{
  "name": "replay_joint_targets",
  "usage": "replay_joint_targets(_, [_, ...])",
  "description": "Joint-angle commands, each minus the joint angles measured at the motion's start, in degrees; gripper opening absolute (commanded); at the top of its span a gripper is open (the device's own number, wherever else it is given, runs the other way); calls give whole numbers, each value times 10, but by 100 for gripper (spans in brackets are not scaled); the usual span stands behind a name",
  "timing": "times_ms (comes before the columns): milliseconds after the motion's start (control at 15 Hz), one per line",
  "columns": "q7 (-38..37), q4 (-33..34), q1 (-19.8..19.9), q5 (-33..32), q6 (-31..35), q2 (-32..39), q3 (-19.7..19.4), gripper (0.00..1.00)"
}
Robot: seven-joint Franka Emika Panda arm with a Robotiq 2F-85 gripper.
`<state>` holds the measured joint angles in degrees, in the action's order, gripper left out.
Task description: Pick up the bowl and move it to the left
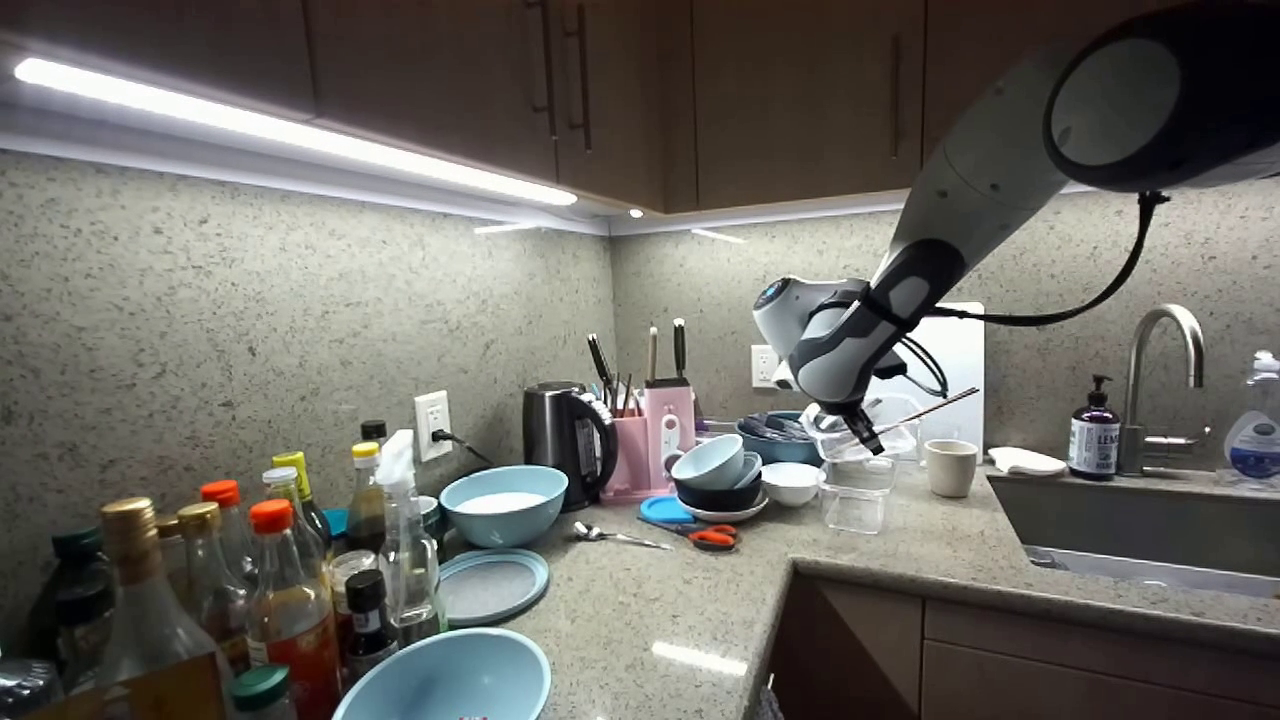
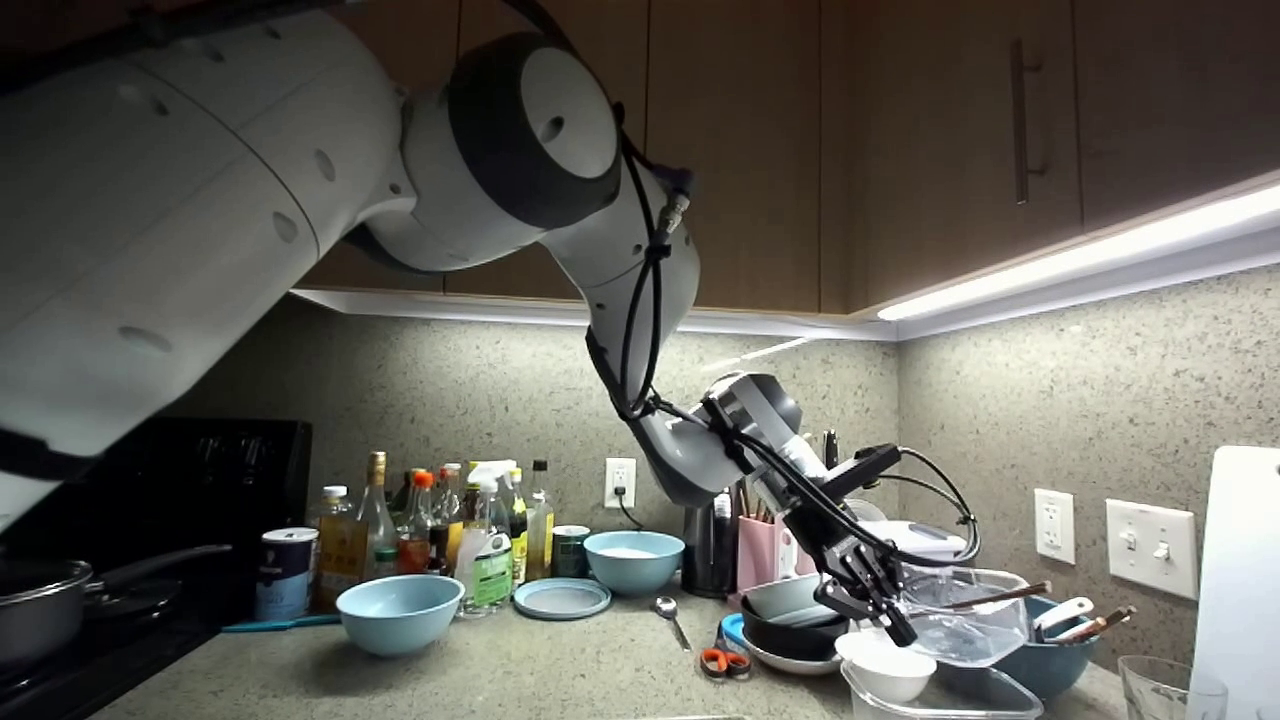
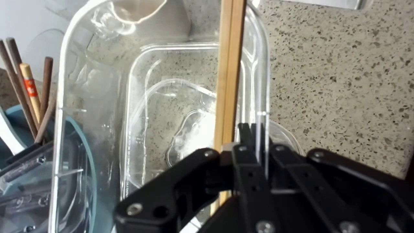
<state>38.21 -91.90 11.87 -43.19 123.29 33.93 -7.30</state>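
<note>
Kitchen corner, with speckled counter [image 1: 620,610] laid below dark cabinets [image 1: 805,100]. By the task's bowl, the clear container [image 2: 966,635] is probably meant; it is shown apparently tilted, above and to the right of the white bowl [image 2: 888,678] in both exterior views. Its wall is pinched between the closed fingers of the gripper [image 3: 251,129], and chopsticks [image 3: 228,81] are seen alongside. Next to the white bowl, a lower container [image 1: 857,510] is placed; to the left of the white bowl, a blue bowl [image 1: 708,464] is stacked on a dark bowl [image 1: 718,497], and, farther left, a large bowl [image 2: 400,615] is set well apart. Grasping is judged complete and lifting at least begun, though contact with the lower container cannot be excluded. Carrying to the left and setting down are left to be done.
</note>
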Motion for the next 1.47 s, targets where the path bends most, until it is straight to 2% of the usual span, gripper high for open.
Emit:
replay_joint_targets(0, [25, 51, -5, 37, -72, 25, 5, 6])
replay_joint_targets(67, [-16, 60, -8, 65, -103, 27, 5, 6])
replay_joint_targets(267, [-72, 92, -15, 118, -156, 42, 6, 6])
replay_joint_targets(600, [-156, 170, -12, 218, -210, 81, 10, 6])
replay_joint_targets(667, [-122, 137, -15, 191, -187, 65, 7, 6])
replay_joint_targets(933, [-144, 162, -15, 207, -196, 81, 7, 5])
replay_joint_targets(1133, [-267, 170, -34, 211, -209, 88, -15, 5])
replay_joint_targets(1267, [-323, 181, -41, 211, -230, 98, -25, 5])
replay_joint_targets(1400, [-344, 190, -41, 213, -246, 109, -28, 5])
